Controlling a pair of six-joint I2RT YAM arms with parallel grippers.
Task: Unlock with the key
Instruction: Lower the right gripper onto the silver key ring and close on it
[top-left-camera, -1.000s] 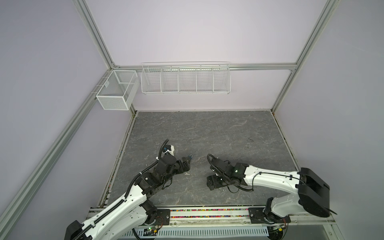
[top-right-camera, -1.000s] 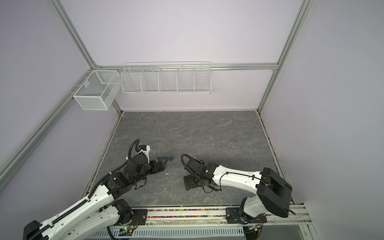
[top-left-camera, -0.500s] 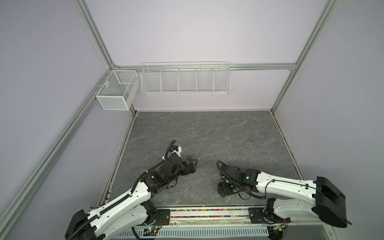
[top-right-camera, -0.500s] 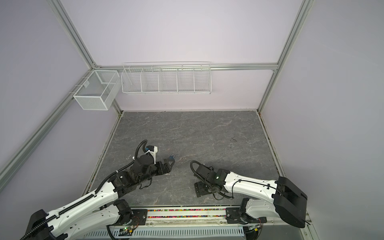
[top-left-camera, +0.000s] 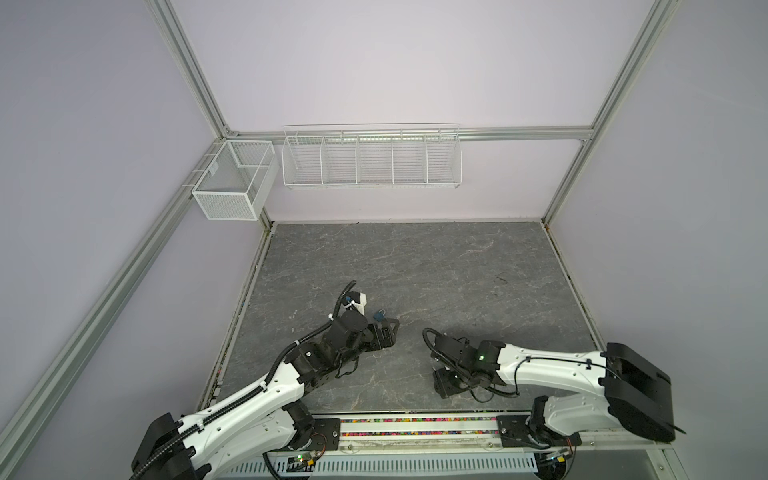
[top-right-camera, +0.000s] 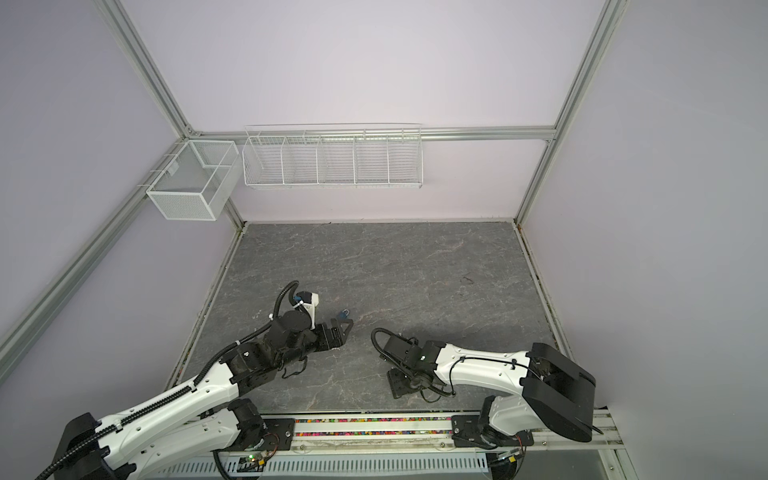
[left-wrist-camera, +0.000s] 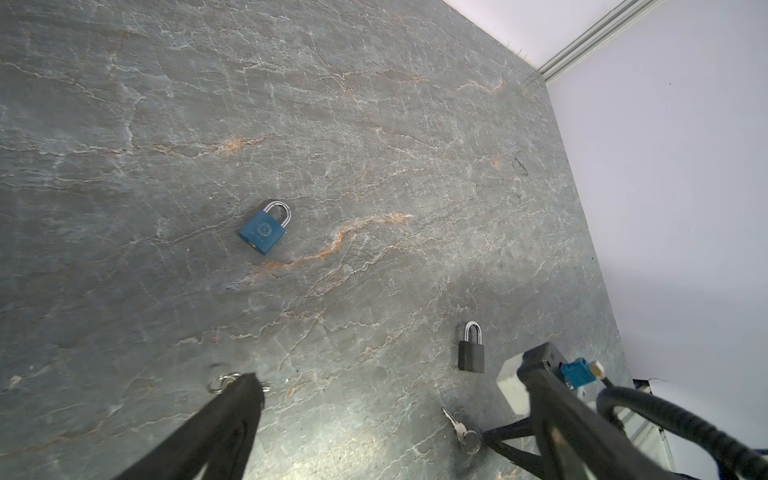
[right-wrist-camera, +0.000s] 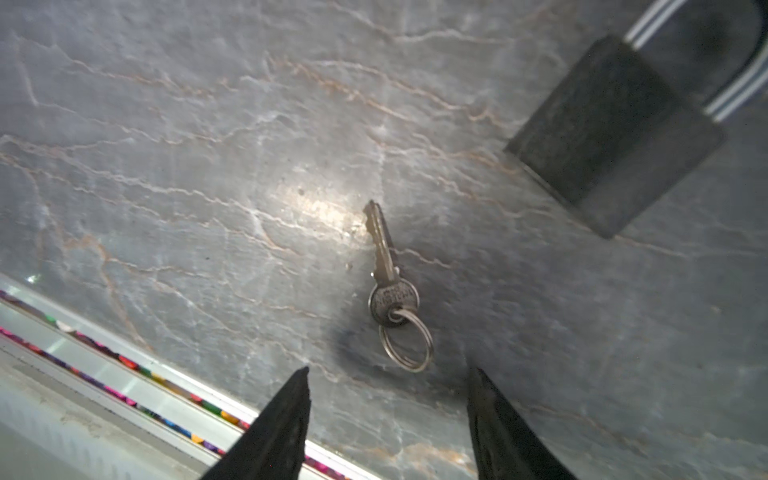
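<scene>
A small silver key (right-wrist-camera: 384, 253) on a split ring lies flat on the slate table (right-wrist-camera: 166, 124). My right gripper (right-wrist-camera: 390, 370) hangs over it, open, with the ring just past its fingertips (right-wrist-camera: 299, 386) and nothing between them. A black padlock (right-wrist-camera: 615, 137) lies close by, also seen in the left wrist view (left-wrist-camera: 471, 351) with the key (left-wrist-camera: 459, 428). A blue padlock (left-wrist-camera: 264, 231) lies shackle shut, further out. My left gripper (left-wrist-camera: 392, 372) is wide open and empty; its one finger (left-wrist-camera: 237, 407) covers part of a second key ring (left-wrist-camera: 222, 380). In both top views the blue padlock (top-left-camera: 379, 316) (top-right-camera: 344, 312) sits just beyond the left gripper (top-left-camera: 390, 330).
In both top views the right gripper (top-left-camera: 446, 384) (top-right-camera: 399, 382) points down near the front rail (top-left-camera: 415, 422) with its coloured strip. White wire baskets (top-left-camera: 370, 158) hang on the back wall and a mesh box on the left wall. Side walls bound the table.
The right arm has drawn back toward the front rail and its jaws have narrowed. The left arm has reached further right, toward the blue padlock, jaws still wide.
</scene>
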